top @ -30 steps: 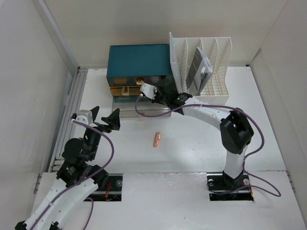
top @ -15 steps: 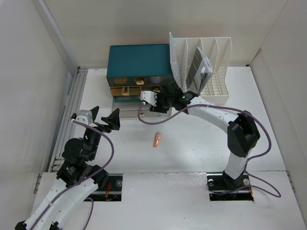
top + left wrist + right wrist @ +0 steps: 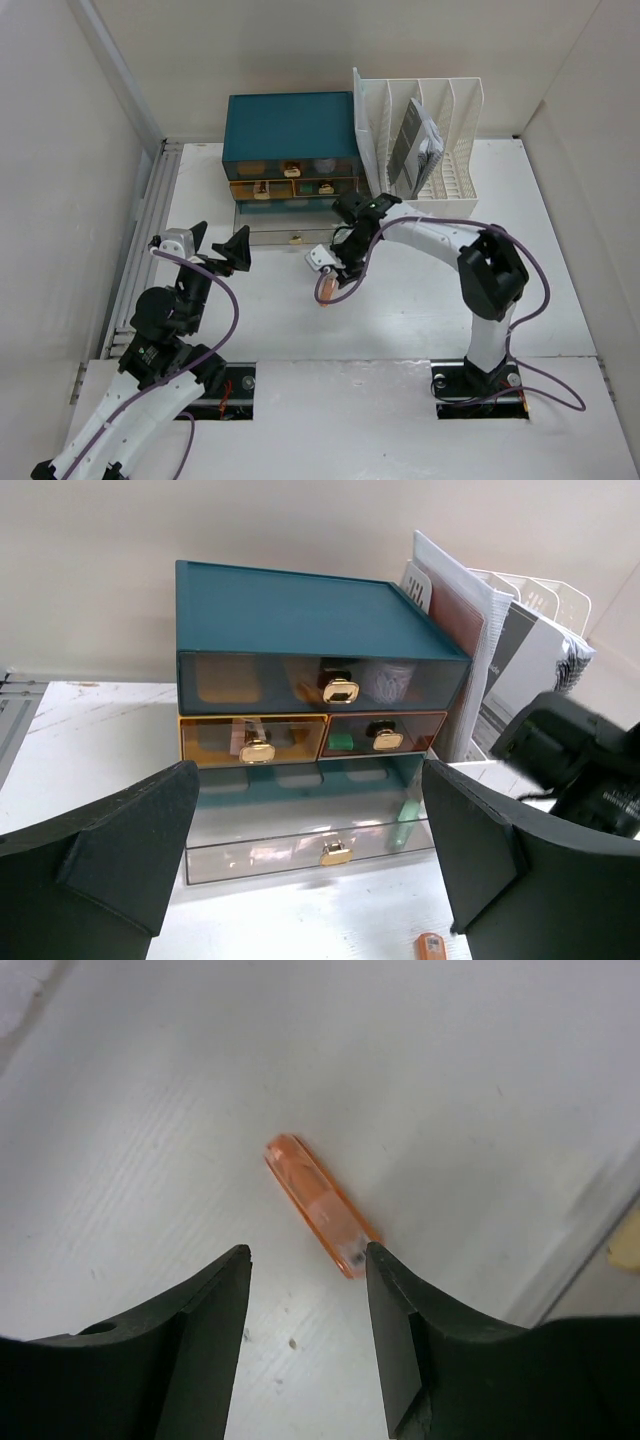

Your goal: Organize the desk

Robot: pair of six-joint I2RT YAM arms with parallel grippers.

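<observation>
Right gripper (image 3: 305,1250) has left the teal plastic drawer box (image 3: 290,125) and swung out in front of it, over the small translucent orange capsule-shaped piece (image 3: 313,1205) lying on the white desk (image 3: 420,300). The box's clear bottom drawer (image 3: 290,232) stands pulled out, likely the destination. Jaws spread, piece lined up between them, no contact visible. Left gripper (image 3: 215,243) sits front-left of the box, spread wide, empty.

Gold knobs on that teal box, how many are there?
4: the top drawer's knob, the orange middle-left drawer's knob, the brown middle-right drawer's knob, and the pulled-out bottom drawer's knob. None looks hidden.
</observation>
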